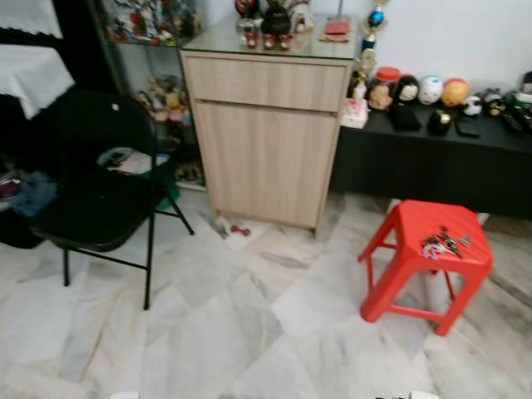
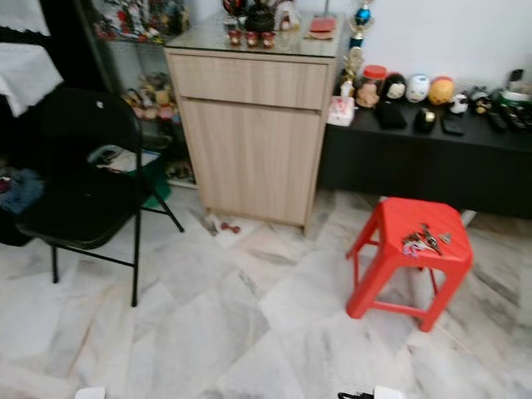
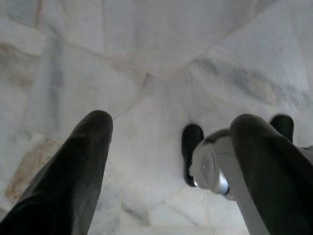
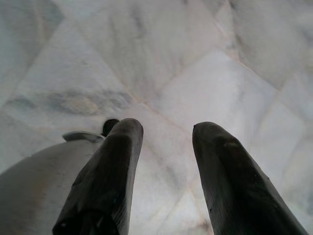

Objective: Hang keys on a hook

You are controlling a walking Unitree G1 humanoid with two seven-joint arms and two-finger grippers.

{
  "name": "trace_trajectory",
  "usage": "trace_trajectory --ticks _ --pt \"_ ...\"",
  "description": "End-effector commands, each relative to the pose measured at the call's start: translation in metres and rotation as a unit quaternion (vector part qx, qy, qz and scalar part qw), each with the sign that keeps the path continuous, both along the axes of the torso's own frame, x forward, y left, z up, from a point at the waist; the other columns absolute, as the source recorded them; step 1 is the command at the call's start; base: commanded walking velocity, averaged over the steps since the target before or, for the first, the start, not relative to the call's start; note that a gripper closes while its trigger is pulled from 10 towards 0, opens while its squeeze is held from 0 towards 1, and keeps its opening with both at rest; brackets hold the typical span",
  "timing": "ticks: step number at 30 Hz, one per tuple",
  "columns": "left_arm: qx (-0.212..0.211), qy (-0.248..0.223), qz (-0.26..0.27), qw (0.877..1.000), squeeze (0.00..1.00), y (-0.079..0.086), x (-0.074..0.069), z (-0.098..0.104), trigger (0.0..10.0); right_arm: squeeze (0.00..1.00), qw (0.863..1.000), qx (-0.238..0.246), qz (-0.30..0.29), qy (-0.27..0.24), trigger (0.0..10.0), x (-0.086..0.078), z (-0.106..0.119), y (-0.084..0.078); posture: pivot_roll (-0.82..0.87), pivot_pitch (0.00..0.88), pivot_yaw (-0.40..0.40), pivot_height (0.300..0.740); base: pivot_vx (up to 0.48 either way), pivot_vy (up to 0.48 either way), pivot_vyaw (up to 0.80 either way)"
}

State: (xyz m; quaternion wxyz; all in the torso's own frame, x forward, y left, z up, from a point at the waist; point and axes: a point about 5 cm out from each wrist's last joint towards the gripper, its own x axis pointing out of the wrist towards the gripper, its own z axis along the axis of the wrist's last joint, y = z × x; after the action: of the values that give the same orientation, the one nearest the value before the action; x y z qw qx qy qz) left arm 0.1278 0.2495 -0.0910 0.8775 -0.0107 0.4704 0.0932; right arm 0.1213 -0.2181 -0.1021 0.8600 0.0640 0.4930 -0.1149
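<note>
Both claws hang idle over the marble floor (image 1: 233, 332), each with its two black fingers spread and nothing between them: the left claw (image 3: 171, 147) points down at pale veined tiles, and the right claw (image 4: 166, 161) does the same.

Ahead and to the right, a bunch of keys (image 1: 440, 244) lies on the seat of a red plastic stool (image 1: 399, 258), around the seat's middle. Behind the stool a low black bench (image 1: 432, 162) runs along the white wall and carries a row of small round figurines (image 1: 431, 89) and dark objects. Left of that stands a light wooden cabinet (image 1: 266, 141) with a glass top bearing more ornaments. A black folding chair (image 1: 100, 199) stands at the left, well apart from the stool. Two small red items (image 1: 240, 229) lie on the floor at the foot of the cabinet.
</note>
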Motion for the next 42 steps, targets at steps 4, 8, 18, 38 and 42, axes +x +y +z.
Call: trace_trajectory --ticks 4,8,18,38,42 --pt "-0.008 0.008 0.005 1.000 0.00 0.000 -0.003 -0.001 10.0 0.00 1.000 0.000 -0.001 -0.002 10.0 0.001 0.000 0.002 0.15 0.000 -0.002 0.740 0.000 0.000 -0.73" --pt "-0.007 0.007 0.002 1.000 0.00 0.000 -0.003 -0.001 10.0 0.00 1.000 0.001 0.000 -0.004 10.0 0.001 0.000 0.003 0.15 0.000 -0.003 0.740 0.000 0.000 -0.53" --pt "-0.001 0.009 -0.012 1.000 0.00 0.000 -0.002 -0.001 10.0 0.00 1.000 0.006 0.007 -0.015 10.0 0.011 0.001 0.017 0.15 0.000 -0.003 0.740 0.000 -0.286 0.00" --pt "-0.001 0.008 -0.016 1.000 0.00 -0.002 -0.001 -0.001 10.0 0.00 1.000 -0.007 0.004 -0.030 10.0 0.015 0.008 -0.014 0.16 0.000 -0.016 0.740 0.000 -0.110 -0.23" --pt "0.004 0.009 -0.026 1.000 0.00 -0.002 -0.001 -0.001 10.0 0.00 1.000 -0.009 -0.006 -0.027 10.0 0.010 0.008 -0.018 0.15 0.000 -0.014 0.740 0.000 -0.299 0.00"
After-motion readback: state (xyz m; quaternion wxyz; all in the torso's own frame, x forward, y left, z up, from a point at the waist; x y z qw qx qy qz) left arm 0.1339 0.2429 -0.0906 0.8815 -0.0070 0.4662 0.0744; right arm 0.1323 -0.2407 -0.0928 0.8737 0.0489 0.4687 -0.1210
